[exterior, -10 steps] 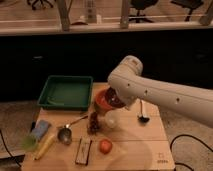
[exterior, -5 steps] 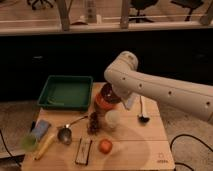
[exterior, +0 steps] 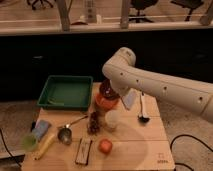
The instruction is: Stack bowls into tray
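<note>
Moved slightly left toward the tray [exterior: 47,99] since half a second ago: gripper [exterior: 111,93], just right of the tray, carrying the dark bowl, apparently clamped on its rim. Dark bowl [exterior: 107,88] hard to separate from the gripper. Could clip the tray's near wall, or tip and slip out. Tray seemingly holding no bowl yet.

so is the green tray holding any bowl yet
No. The green tray shows only bare floor; the orange bowl sits beside it, the dark one hangs in the gripper.
</note>
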